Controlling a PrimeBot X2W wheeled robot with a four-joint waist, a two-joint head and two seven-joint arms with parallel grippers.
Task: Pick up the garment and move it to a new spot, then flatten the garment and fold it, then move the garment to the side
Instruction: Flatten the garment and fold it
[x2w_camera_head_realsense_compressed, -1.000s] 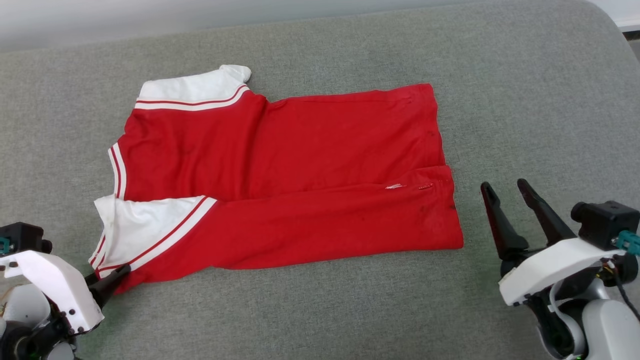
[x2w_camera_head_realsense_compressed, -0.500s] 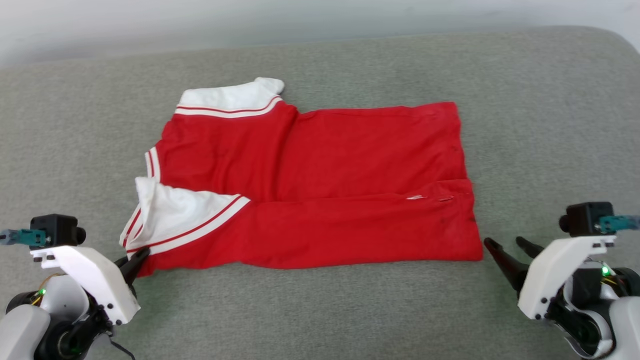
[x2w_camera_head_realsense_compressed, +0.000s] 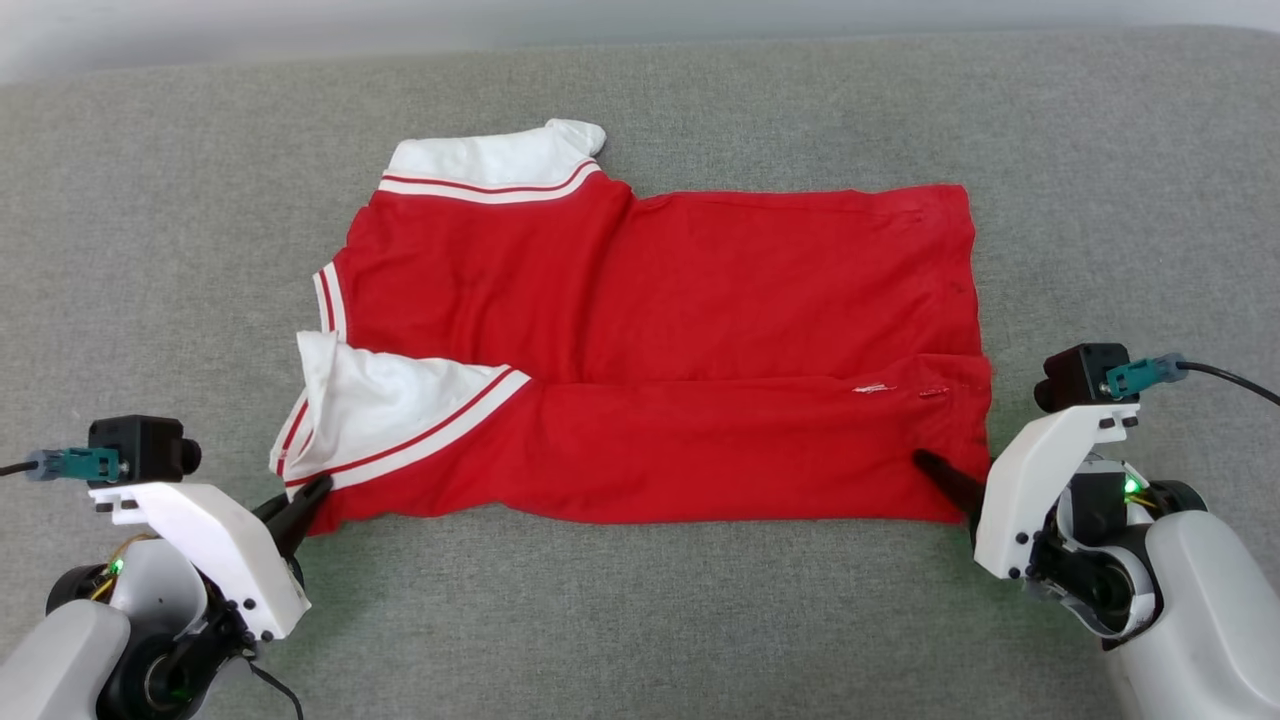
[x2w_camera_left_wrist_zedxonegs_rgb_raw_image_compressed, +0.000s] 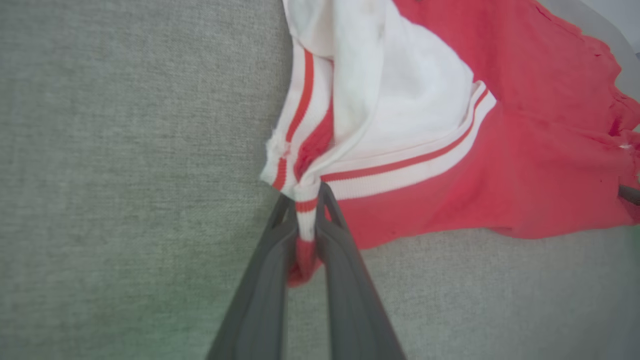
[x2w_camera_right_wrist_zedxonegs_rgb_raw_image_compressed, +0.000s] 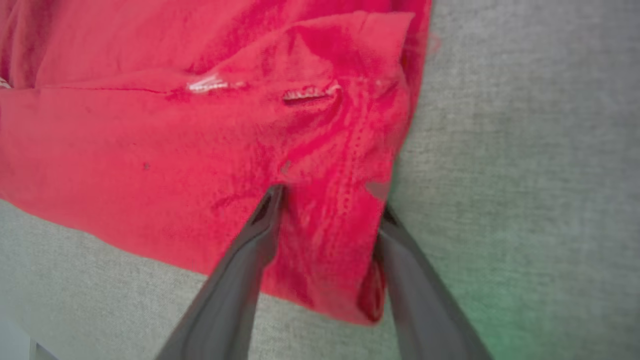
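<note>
The garment (x2w_camera_head_realsense_compressed: 700, 300), a red jersey with white sleeves and red-and-white striped trim, lies folded lengthwise on the grey cushion. My left gripper (x2w_camera_head_realsense_compressed: 310, 493) is at its near-left corner. In the left wrist view that gripper (x2w_camera_left_wrist_zedxonegs_rgb_raw_image_compressed: 306, 215) is shut on the striped trim of the garment (x2w_camera_left_wrist_zedxonegs_rgb_raw_image_compressed: 500, 175). My right gripper (x2w_camera_head_realsense_compressed: 928, 464) reaches onto the near-right hem corner. In the right wrist view it (x2w_camera_right_wrist_zedxonegs_rgb_raw_image_compressed: 329, 200) is open, one finger on either side of the hem corner of the garment (x2w_camera_right_wrist_zedxonegs_rgb_raw_image_compressed: 150, 150). No numerals or lettering are visible.
The grey upholstered surface (x2w_camera_head_realsense_compressed: 640, 620) extends all round the garment, with bare fabric along the near side and on both flanks. Its far edge meets a pale wall at the top of the head view.
The head camera has shifted. My right gripper has come in from beside the garment to straddle its near-right corner. The left gripper has clamped on the near-left corner.
</note>
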